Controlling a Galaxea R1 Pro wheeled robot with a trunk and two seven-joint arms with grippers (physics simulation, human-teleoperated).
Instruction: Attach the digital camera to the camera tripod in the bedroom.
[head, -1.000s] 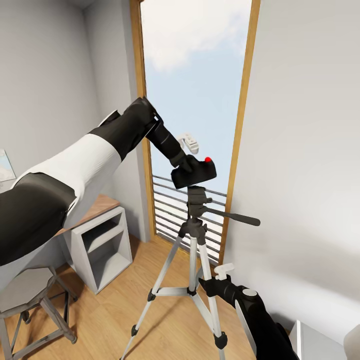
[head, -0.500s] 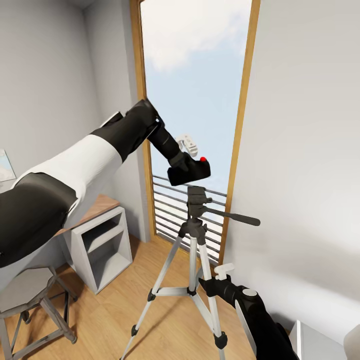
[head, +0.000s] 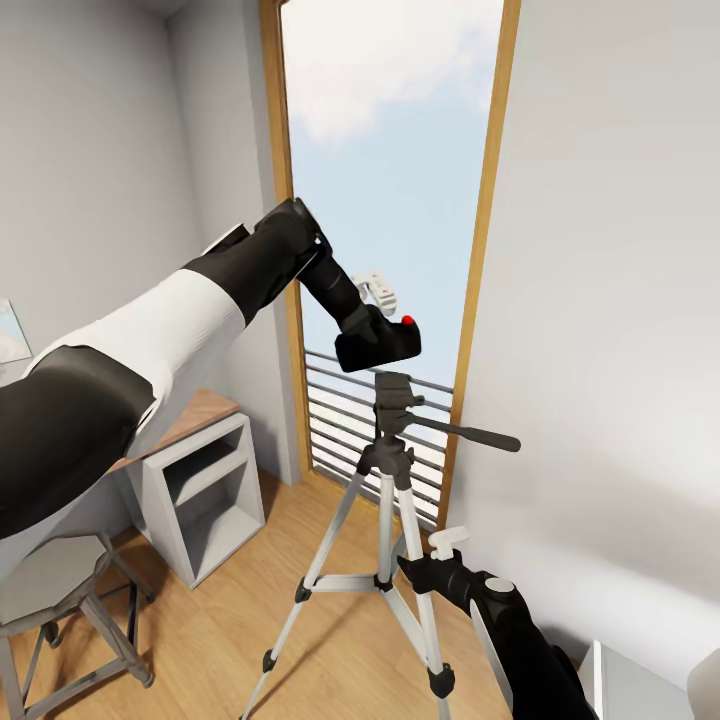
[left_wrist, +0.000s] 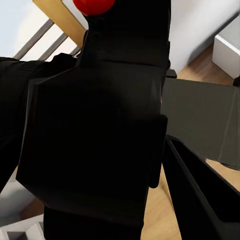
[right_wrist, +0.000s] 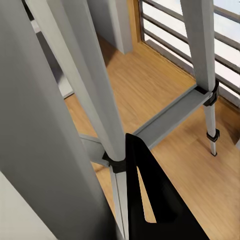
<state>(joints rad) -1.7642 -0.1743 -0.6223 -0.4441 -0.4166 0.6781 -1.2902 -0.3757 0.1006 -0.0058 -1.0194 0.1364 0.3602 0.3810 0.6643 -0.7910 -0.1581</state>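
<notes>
Camera (head: 378, 344) sits pinched in our left gripper (head: 366, 330), just above the black tripod (head: 393, 455) head, a small gap between them and a little off to our left. Right gripper (head: 432, 560) hangs low by the legs; whether it is spread, we cannot tell.

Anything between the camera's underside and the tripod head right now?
No: in the head view a bare gap separates the digital camera, held by the left gripper, from the camera tripod head.

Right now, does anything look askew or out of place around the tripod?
The small black digital camera with the red dot sits tilted in the left hand, above the silver-legged tripod and slightly off its black head, not seated. The tripod stands upright.
</notes>
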